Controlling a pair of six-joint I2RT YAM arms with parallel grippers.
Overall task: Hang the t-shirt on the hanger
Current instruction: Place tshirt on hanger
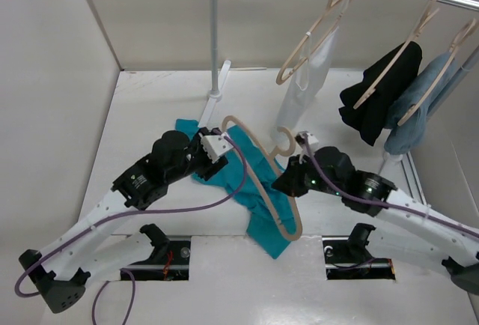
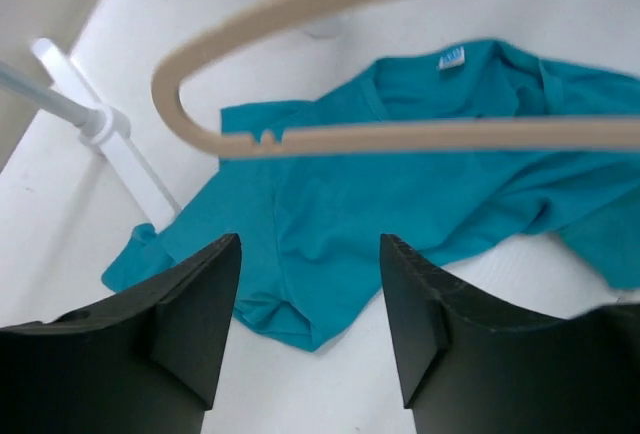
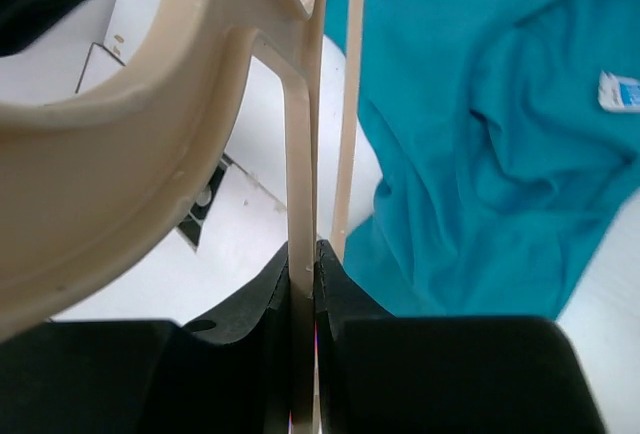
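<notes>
Right tool (image 3: 305, 272) pinches the hanger (image 2: 420, 136) above the t-shirt (image 2: 400, 204); left tool (image 2: 308, 246) is half open near the rack's white foot (image 2: 140, 169).

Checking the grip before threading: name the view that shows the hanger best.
Top external: nearly the whole hanger shows, held near its hook by the right pincer, above the t-shirt. Left wrist shows only one rounded end and bar; right wrist, a blurred close-up clamped in that pincer.
</notes>
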